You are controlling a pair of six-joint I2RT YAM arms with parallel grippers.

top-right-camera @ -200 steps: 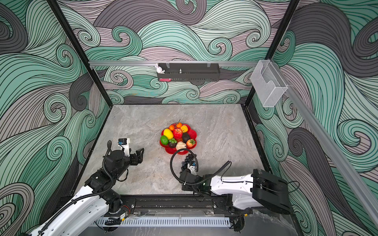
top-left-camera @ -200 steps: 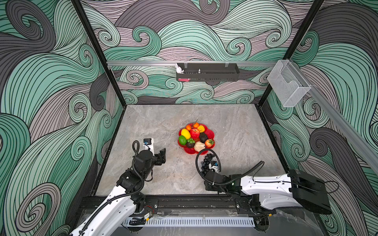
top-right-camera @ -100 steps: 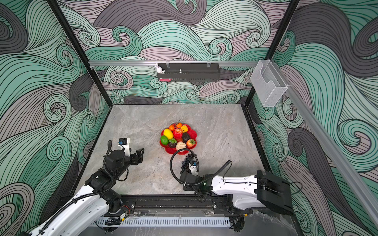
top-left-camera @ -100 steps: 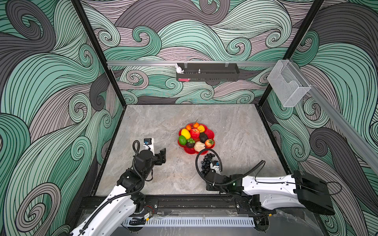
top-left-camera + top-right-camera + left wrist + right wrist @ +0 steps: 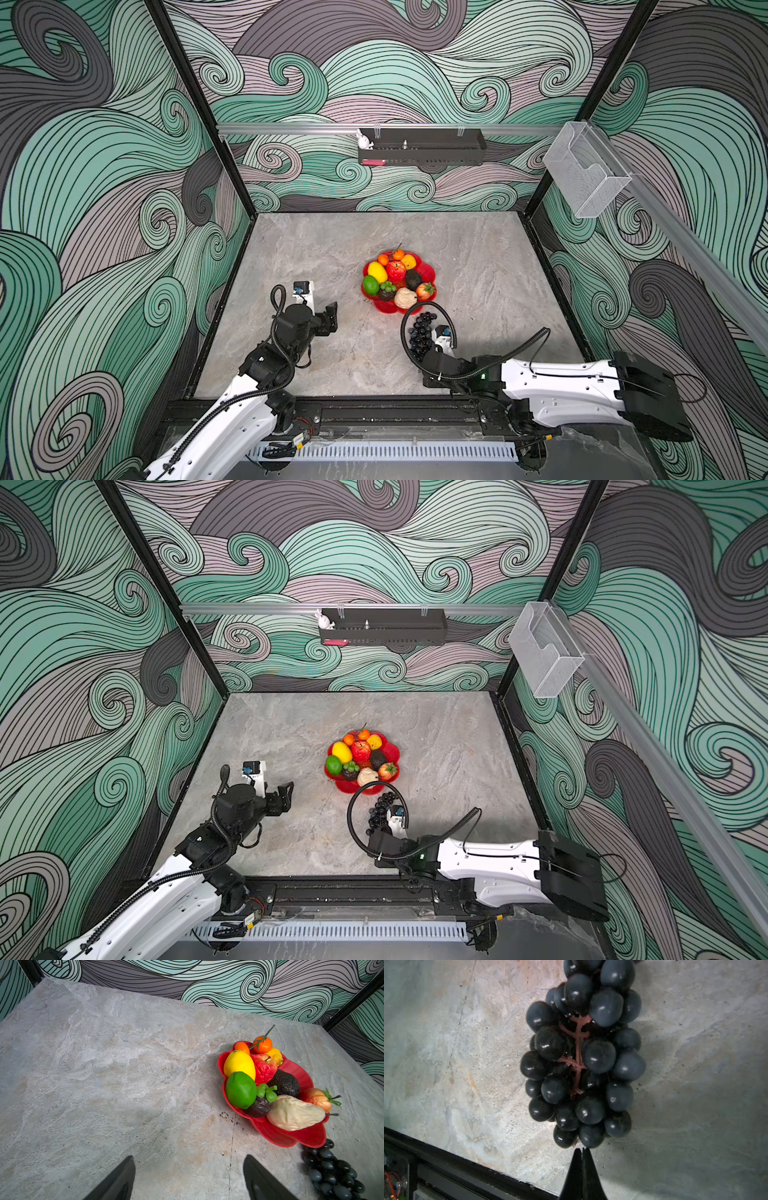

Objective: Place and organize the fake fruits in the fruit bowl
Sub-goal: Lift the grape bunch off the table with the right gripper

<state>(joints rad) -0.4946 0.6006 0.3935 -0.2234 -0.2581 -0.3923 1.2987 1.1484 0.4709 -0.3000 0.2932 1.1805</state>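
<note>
The red fruit bowl (image 5: pixel 429 272) (image 5: pixel 393 752) (image 5: pixel 301 1138) sits mid-table holding several fake fruits: lemon (image 5: pixel 239 1064), lime (image 5: pixel 241 1089), apple (image 5: pixel 265 1068), avocado (image 5: pixel 284 1083), cream lumpy fruit (image 5: pixel 295 1112), strawberry (image 5: pixel 318 1099) and oranges (image 5: pixel 262 1044). The dark grape bunch (image 5: pixel 420 334) (image 5: pixel 380 812) (image 5: pixel 581 1059) lies just outside the bowl's near rim. My right gripper (image 5: pixel 581 1149) is shut, its tips pinched at the bunch's near end, where the stem is hidden by grapes. My left gripper (image 5: pixel 189 1159) (image 5: pixel 329 318) hangs open and empty over bare table, left of the bowl.
A black wall tray (image 5: pixel 422 147) with a small white rabbit figure (image 5: pixel 364 140) hangs on the back wall. A clear plastic holder (image 5: pixel 586 174) is fixed to the right wall. The table's black front rail (image 5: pixel 446 1172) runs close behind the right gripper.
The right arm has shifted slightly toward the front rail, its jaws closing at the bunch's end. The left arm and the fruits in the bowl have not moved.
</note>
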